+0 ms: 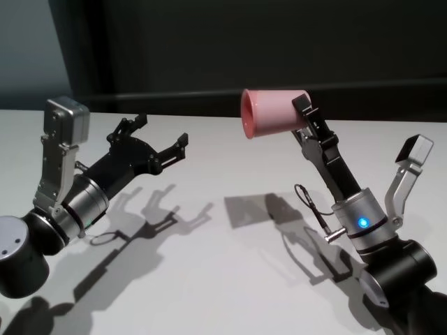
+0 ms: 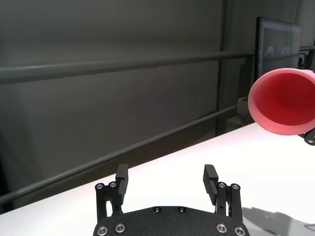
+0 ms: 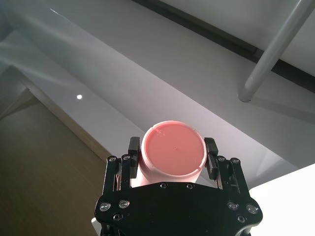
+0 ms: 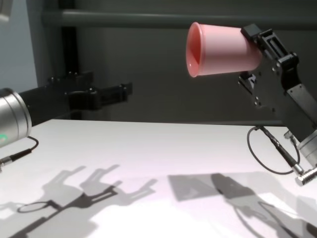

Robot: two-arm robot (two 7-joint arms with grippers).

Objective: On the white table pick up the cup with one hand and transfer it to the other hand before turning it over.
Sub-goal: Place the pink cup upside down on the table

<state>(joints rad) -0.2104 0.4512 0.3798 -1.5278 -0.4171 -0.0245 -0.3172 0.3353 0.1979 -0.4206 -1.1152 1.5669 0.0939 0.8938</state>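
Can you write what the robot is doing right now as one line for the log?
right gripper: jaws shut on cup, lifted, lying sideways, rim toward left gripper | left gripper: jaws open, empty, apart from cup | white table: bare under cup

This looks like a robotics lab or test room rather than a home or shop: a bare, matte white table (image 1: 230,279) stands before a plain dark wall (image 1: 244,42) with nothing domestic on or around it. Along that wall, toward twelve o'clock, run grey horizontal rails (image 2: 113,64), and a dark monitor (image 2: 278,46) stands past the table's far edge at about two o'clock in the left wrist view. The right wrist view, pointing upward, shows a plain white ceiling (image 3: 147,83) with a small recessed light (image 3: 79,97) and a white pipe (image 3: 275,49), fittings typical of an institutional work space.
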